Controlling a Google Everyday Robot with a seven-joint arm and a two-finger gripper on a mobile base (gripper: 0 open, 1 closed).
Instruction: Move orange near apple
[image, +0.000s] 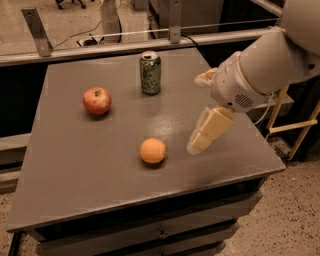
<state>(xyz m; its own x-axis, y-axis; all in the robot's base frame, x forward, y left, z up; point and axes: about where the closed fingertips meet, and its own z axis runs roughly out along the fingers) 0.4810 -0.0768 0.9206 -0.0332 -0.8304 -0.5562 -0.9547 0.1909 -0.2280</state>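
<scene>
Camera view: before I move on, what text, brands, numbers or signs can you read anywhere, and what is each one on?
Green soda can: pale print on its side, too blurred to read.
Apple: no text.
Orange: no text.
Table: no text.
Gripper, open above the table just right of the orange: no markings readable.
Nothing in this view can be read.

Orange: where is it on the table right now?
In the camera view the orange lies front-centre on the grey table, with the hand close on its right and the apple farther off, back-left.
</scene>
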